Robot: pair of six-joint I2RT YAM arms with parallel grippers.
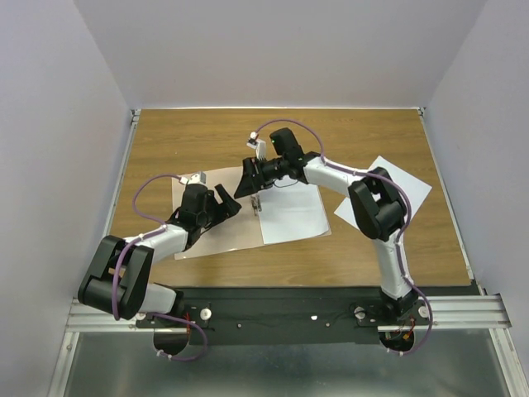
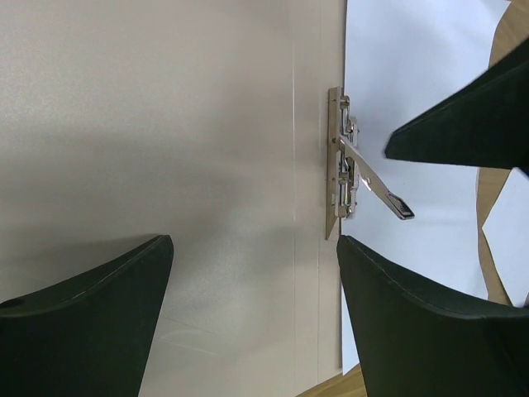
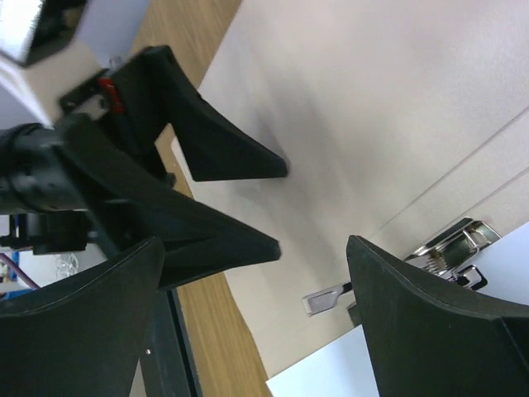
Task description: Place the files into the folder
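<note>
- The folder [image 1: 240, 236] lies open and flat on the worktop [image 1: 207, 141], in front of both arms and left of centre. Its spread runs left to right. Its spine runs from near to far, tilted slightly.
- The left leaf shows bare pinkish-tan.
- One white sheet [image 1: 293, 219] lies on the folder's right half. Its left edge is along the spine and its edges are square with the folder.
- A metal clip [image 1: 256, 203] sits on the spine. In the left wrist view its lever sticks out over that white sheet.
- The second sheet [image 1: 409, 186] lies flat on the worktop to the right, well apart from the folder. It is turned askew so one corner points far. The right arm's elbow covers part of it.
- The left tool [image 1: 223, 203] is over the tan leaf just beside the clip. Its jaws are spread wide and it has hold of nothing.
- The right tool [image 1: 248, 182] is over the far end of the spine, pointing toward the left tool. It too is fully spread and carries nothing.
</note>
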